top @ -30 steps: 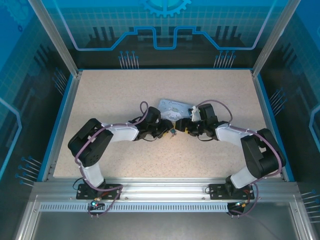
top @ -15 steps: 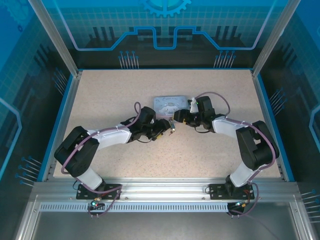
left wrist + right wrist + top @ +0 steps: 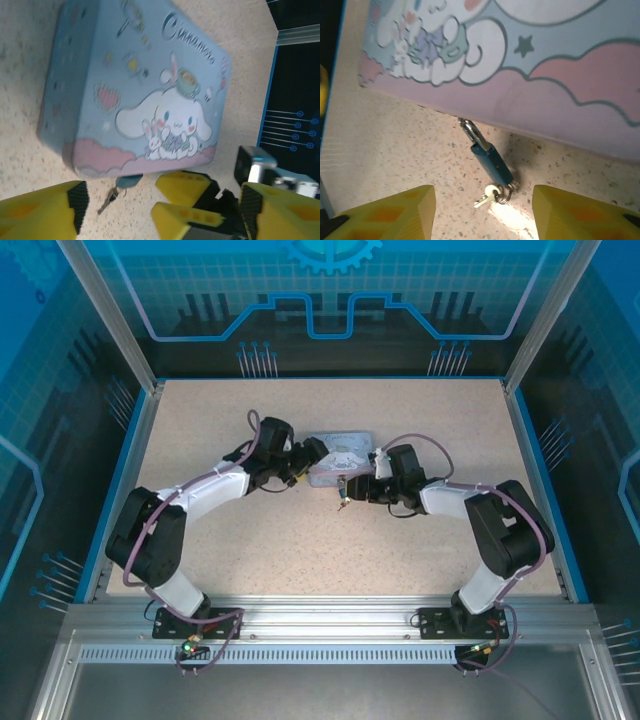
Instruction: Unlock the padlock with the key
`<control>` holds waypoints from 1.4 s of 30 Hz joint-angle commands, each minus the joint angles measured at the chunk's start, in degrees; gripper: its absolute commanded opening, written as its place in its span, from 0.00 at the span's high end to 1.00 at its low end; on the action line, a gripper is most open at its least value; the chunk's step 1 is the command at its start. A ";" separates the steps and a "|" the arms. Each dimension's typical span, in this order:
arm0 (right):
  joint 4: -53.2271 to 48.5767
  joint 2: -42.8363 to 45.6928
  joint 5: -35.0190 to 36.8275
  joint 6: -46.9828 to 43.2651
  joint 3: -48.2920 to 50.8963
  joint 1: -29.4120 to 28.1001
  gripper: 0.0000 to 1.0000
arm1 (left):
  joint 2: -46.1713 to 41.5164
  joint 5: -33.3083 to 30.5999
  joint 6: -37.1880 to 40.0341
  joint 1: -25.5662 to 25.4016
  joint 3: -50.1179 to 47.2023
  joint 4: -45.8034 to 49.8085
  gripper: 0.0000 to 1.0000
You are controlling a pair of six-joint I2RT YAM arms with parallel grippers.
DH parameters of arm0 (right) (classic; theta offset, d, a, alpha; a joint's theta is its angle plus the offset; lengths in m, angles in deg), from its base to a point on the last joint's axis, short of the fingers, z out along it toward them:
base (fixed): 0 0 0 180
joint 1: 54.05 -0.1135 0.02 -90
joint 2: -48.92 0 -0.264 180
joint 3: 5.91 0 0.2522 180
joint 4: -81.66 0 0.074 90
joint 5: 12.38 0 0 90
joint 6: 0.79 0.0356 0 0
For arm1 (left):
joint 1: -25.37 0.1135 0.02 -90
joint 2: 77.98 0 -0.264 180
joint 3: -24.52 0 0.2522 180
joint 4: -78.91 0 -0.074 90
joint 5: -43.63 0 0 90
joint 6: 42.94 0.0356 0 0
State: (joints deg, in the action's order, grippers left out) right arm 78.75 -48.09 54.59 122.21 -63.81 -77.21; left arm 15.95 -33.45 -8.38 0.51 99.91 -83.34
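Your left claw (image 3: pixel 303 460) and right claw (image 3: pixel 482 215) gape empty, the right over the small dark-blue metal padlock (image 3: pixel 491 162) and tiny silver key (image 3: pixel 487 195) at the pale-blue tin (image 3: pixel 545 55)'s near edge. You're approaching; next, pinch the key.

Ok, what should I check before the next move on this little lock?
1. Lock in plain sight, lying flat by the tin's edge: ok.
2. Key seated in the keyhole: cannot tell; it lies at the lock's bottom end.
3. Right gripper open, lock and key between its fingers: ok.
4. Left gripper open and empty: ok.
5. Lock's loop free of the tin: cannot tell; its tip meets the tin's edge.
6. Lock or key gripped: not ok, both lie loose.
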 commanded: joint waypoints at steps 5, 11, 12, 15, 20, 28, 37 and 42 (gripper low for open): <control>0.25 -5.07 1.82 -3.82 -4.07 -2.74 0.49 | 5.32 2.08 8.53 4.43 9.43 9.66 0.01; -0.56 -6.87 2.44 -5.09 -4.99 -3.20 0.54 | 8.20 3.31 8.79 6.36 11.96 9.88 0.01; -0.57 -6.91 2.44 -5.26 -5.01 -3.20 0.55 | 8.58 3.53 8.70 6.49 12.20 9.77 0.01; -0.70 -6.93 2.52 -5.59 -4.65 -3.38 0.58 | 9.83 4.05 8.33 6.67 13.02 9.37 0.01; -0.75 -6.91 2.86 -5.74 -4.04 -3.39 0.61 | 11.28 4.13 8.24 6.76 14.41 9.37 0.01; -0.58 -6.99 3.92 -5.21 -3.56 -3.65 0.73 | 13.36 3.52 9.41 7.02 17.12 10.81 0.01; -1.27 -6.09 5.03 -4.78 -3.11 -3.58 0.86 | 14.33 1.08 13.45 7.21 18.72 14.52 0.01; -1.98 -4.33 5.25 -3.71 -2.25 -3.15 0.88 | 13.57 -0.64 14.89 7.11 17.90 15.83 0.01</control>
State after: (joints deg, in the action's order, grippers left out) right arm 78.47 -53.99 58.61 117.70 -67.35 -80.31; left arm 29.70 -32.27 3.97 7.22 116.87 -70.14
